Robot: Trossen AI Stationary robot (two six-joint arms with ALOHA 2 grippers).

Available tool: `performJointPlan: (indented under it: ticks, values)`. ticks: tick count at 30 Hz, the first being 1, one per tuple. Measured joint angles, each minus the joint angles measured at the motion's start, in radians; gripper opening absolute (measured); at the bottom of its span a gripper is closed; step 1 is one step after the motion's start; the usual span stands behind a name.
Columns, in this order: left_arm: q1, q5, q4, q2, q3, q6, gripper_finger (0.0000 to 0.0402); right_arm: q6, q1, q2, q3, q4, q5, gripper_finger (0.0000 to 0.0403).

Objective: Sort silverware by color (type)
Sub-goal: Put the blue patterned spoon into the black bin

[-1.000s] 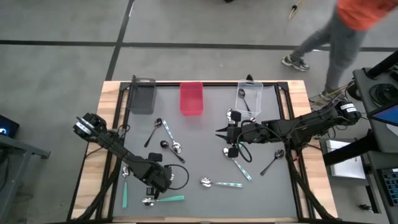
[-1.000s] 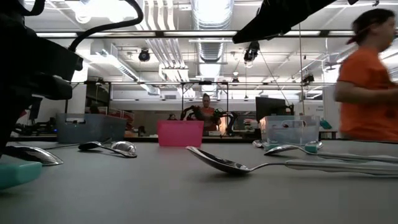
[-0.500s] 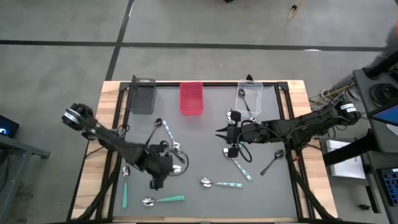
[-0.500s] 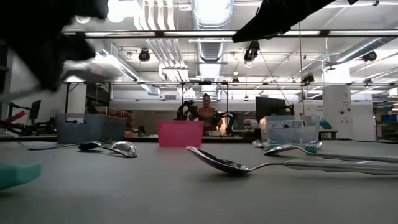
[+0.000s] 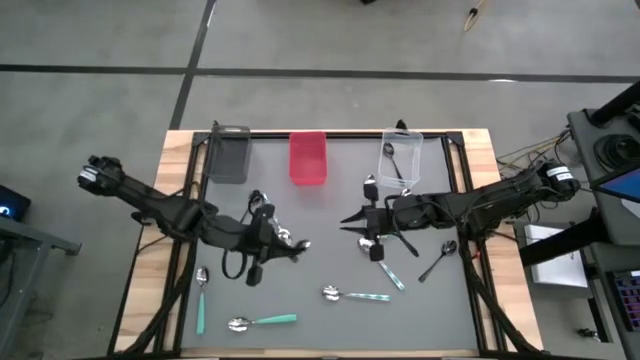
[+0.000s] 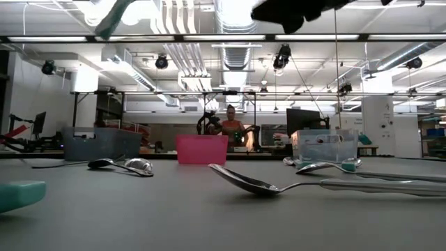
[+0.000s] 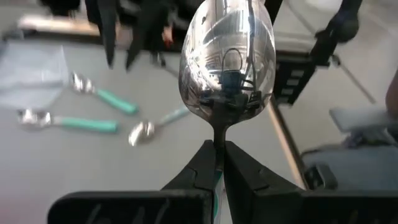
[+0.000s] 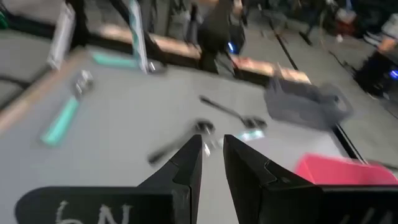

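Silverware is scattered over most of the grey table, so the sorting looks barely begun: only the clear bin at the far right holds a black spoon, while the red bin and the grey bin appear empty from above. Left to do, as far as can be seen: two teal-handled spoons near the front edge, one lying crosswise and another pointing front to back at the left, a pale-handled spoon lying crosswise in the middle front, a black spoon aslant at the right, and a few more around the arms. The left hand is pinched fully closed on the neck of a silver spoon, lifted clear of the table left of centre; the spoon's long axis runs across the fingers, bowl up and facing the wrist camera. The right hand hovers right of centre with its fingers a narrow gap apart and nothing visible between them.
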Motion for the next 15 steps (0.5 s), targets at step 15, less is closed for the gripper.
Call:
performJointPlan:
  ticks: [15]
  values:
    - [0.01, 0.142, 0.203, 0.184, -0.002, 0.107, 0.0, 0.031, 0.001, 0.119, 0.0, 0.317, -0.239, 0.0081]
